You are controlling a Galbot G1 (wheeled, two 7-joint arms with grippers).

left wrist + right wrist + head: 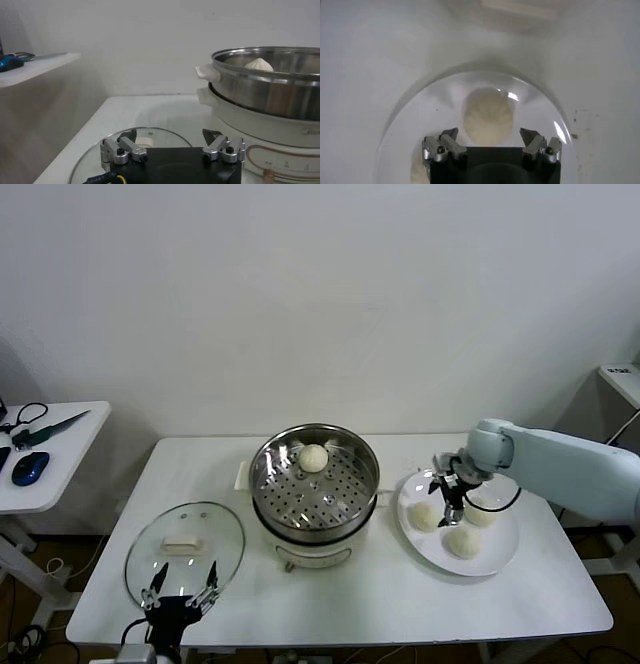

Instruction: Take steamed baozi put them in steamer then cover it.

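The steel steamer [315, 484] stands on its white pot base at the table's middle, with one baozi [314, 458] in it at the back. Three baozi [425, 515] [480, 512] [463, 541] lie on a white plate [497, 546] to the right. My right gripper [449, 496] is open just above the plate; in the right wrist view a baozi [488, 116] lies ahead between its open fingers [490, 137]. The glass cover [185, 544] lies flat at the left front. My left gripper [180, 589] is open and empty over the cover's near edge.
A white side table [45, 459] at far left holds a blue mouse and tools. In the left wrist view, the steamer [270, 85] rises to the side of the cover [165, 137]. The table's front edge lies close to my left gripper.
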